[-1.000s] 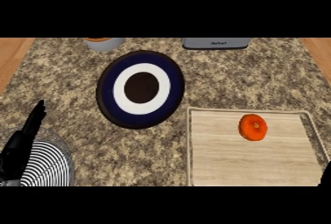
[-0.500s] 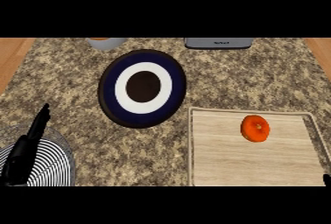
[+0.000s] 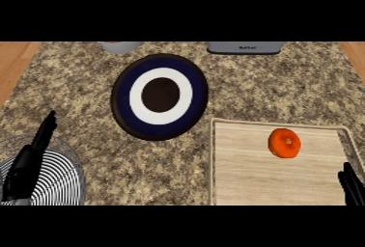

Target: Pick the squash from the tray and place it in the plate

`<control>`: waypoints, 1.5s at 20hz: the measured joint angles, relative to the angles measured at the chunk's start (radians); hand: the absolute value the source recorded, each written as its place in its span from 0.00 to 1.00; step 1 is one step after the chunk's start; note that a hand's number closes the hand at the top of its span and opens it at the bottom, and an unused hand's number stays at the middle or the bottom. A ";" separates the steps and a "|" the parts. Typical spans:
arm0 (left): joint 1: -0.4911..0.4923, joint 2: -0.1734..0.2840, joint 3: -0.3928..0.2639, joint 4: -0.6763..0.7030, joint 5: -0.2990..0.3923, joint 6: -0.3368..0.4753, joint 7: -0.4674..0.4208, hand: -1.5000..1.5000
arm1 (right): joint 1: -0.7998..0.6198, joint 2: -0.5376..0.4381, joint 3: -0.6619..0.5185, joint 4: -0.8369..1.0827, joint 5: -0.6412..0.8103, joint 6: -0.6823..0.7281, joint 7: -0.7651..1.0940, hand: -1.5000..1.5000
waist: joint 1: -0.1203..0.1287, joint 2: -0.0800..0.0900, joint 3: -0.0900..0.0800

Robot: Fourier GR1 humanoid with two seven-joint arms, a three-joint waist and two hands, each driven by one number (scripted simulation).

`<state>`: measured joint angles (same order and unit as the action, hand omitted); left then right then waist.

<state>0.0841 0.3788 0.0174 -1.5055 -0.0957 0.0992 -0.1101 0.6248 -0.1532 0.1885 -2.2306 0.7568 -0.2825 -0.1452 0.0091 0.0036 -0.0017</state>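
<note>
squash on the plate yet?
No, the orange squash lies on the wooden tray, apart from the blue-and-white plate.

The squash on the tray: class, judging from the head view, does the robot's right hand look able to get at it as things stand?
Probably yes. The squash lies alone on the wooden tray, nothing over or beside it. The right hand shows at the tray's lower right edge, with only bare tray between it and the squash.

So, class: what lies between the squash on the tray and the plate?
In the head view, between the squash and the plate lie only bare tray wood, the tray's left rim, and a strip of speckled counter.
</note>
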 measured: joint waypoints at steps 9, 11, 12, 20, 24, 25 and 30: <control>0.009 -0.015 0.010 0.012 -0.018 -0.012 -0.025 0.50 | -0.231 -0.052 -0.048 0.090 0.155 0.233 0.290 0.00 | 0.000 -0.001 0.001; 0.003 -0.016 0.018 0.018 -0.021 -0.021 -0.027 0.50 | -0.275 -0.055 -0.048 0.114 0.171 0.274 0.320 0.00 | -0.002 -0.002 0.002; 0.012 -0.017 0.024 0.014 -0.023 -0.024 -0.029 0.50 | -0.283 -0.060 -0.051 0.114 0.172 0.295 0.327 0.00 | -0.004 -0.003 0.002; 0.025 -0.035 0.059 -0.010 -0.036 -0.060 -0.012 0.50 | -0.423 -0.060 -0.089 0.263 0.166 0.373 0.324 0.00 | -0.006 -0.004 0.002; -0.010 -0.046 0.080 0.030 -0.051 -0.067 -0.026 0.50 | -0.456 -0.065 -0.106 0.325 0.163 0.395 0.301 0.00 | -0.008 -0.004 0.002; 0.003 -0.047 0.085 0.023 -0.053 -0.074 -0.034 0.50 | -0.468 -0.058 -0.104 0.333 0.169 0.403 0.311 0.00 | -0.008 -0.004 0.002; 0.025 -0.073 0.091 -0.017 -0.075 -0.087 -0.020 0.50 | -0.496 -0.047 -0.119 0.402 0.187 0.400 0.295 0.00 | -0.008 -0.003 0.001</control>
<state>0.1092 0.3062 0.1088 -1.5227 -0.1704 0.0122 -0.1302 0.1286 -0.2005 0.0693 -1.8283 0.9435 0.1179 0.1499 0.0013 0.0002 -0.0004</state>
